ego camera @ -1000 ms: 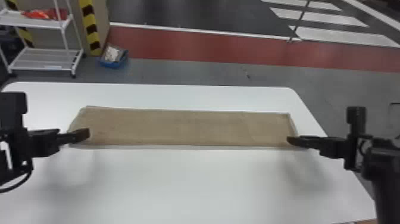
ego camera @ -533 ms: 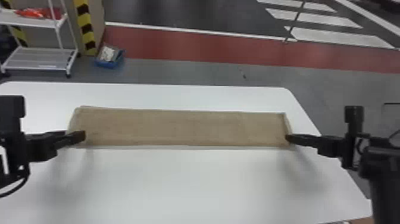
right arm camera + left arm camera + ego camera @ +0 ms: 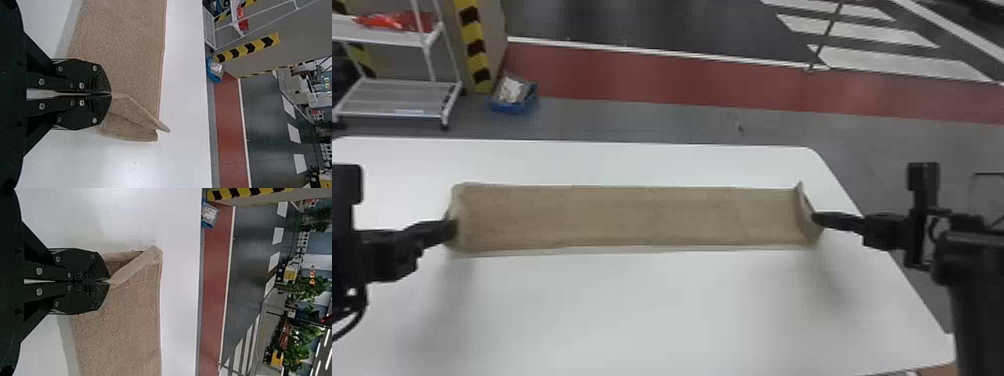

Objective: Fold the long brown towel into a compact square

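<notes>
Up off the table (image 3: 652, 305) comes the right-hand end of my brown towel (image 3: 632, 215), its edge standing in a ridge where half a second ago it lay nearly flat. My right gripper (image 3: 815, 217) has risen a little with it, and my left gripper (image 3: 454, 230) has drawn slightly outward, toward my left.

I have both pairs of jaws closed, each with a pinch of cloth between the tips. At my left gripper (image 3: 109, 281) the end of the towel is pulled up into a slanting fold; at my right gripper (image 3: 110, 94) the cloth peaks at the tips and creases away toward the far corner.

Between them the towel runs as one long strip from side to side, its middle lying on the white table. Beyond the table, a blue box (image 3: 514, 106) sits on the floor beside a white rack (image 3: 397, 86).
</notes>
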Controlling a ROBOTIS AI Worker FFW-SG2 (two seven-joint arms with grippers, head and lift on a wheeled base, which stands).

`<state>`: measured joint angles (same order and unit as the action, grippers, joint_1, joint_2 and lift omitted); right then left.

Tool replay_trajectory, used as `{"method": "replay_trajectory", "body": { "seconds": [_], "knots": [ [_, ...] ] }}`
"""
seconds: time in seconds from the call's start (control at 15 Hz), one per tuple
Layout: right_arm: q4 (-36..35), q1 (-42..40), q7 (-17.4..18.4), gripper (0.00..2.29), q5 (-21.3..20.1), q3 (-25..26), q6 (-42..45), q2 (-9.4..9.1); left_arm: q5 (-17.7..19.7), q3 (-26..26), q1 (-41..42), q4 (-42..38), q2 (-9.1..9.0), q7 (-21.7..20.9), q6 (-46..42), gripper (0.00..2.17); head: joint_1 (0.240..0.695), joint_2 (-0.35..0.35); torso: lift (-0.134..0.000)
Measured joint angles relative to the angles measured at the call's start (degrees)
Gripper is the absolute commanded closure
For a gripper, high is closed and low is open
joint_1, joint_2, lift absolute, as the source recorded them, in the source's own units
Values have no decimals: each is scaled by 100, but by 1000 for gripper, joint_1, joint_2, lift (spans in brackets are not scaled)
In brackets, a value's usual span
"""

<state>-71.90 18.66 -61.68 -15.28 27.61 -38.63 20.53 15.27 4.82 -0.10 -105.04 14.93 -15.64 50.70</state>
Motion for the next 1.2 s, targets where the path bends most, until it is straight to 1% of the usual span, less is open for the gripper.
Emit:
{"method": "replay_trajectory", "body": {
  "seconds": [0.2, 0.33, 0.53, 0.67, 0.87, 0.93, 1.0, 1.07, 1.13, 1.2],
  "knots": [
    [-30, 7, -72, 1096, 0, -81, -18, -29, -24, 137, 213, -262, 40, -10, 89, 1882, 695, -194, -124],
    [-127, -63, -140, 1096, 5, -74, -75, -36, -11, 329, 359, -417, 79, -46, 350, 1878, 695, -180, -124],
    [-488, -333, -238, 1099, 71, 50, -177, -85, -18, 556, 625, -695, 158, -85, 554, 1878, 695, -160, -124],
    [-612, -493, -261, 1099, 111, 181, -186, -90, -12, 669, 764, -867, 172, -105, 606, 1878, 695, -161, -124],
    [-709, -682, -333, 1099, 164, 329, -181, -92, -33, 689, 908, -1080, 176, -125, 761, 1862, 695, -174, -124],
    [-761, -746, -336, 1096, 186, 372, -186, -93, -51, 674, 939, -1131, 168, -126, 796, 1720, 695, -179, -124],
    [-788, -776, -336, 1035, 196, 411, -186, -93, -65, 664, 949, -1154, 157, -118, 808, 1072, 695, -185, -124],
    [-803, -793, -320, 660, 207, 454, -188, -98, -71, 658, 948, -1161, 143, -88, 814, 161, 695, -188, -124],
    [-822, -808, -296, 363, 228, 499, -191, -113, -69, 658, 935, -1161, 129, -57, 814, -2, 695, -190, -124],
    [-854, -837, -243, 178, 261, 555, -181, -140, -49, 665, 922, -1161, 120, -31, 814, -2, 695, -194, -124]
  ]
}}
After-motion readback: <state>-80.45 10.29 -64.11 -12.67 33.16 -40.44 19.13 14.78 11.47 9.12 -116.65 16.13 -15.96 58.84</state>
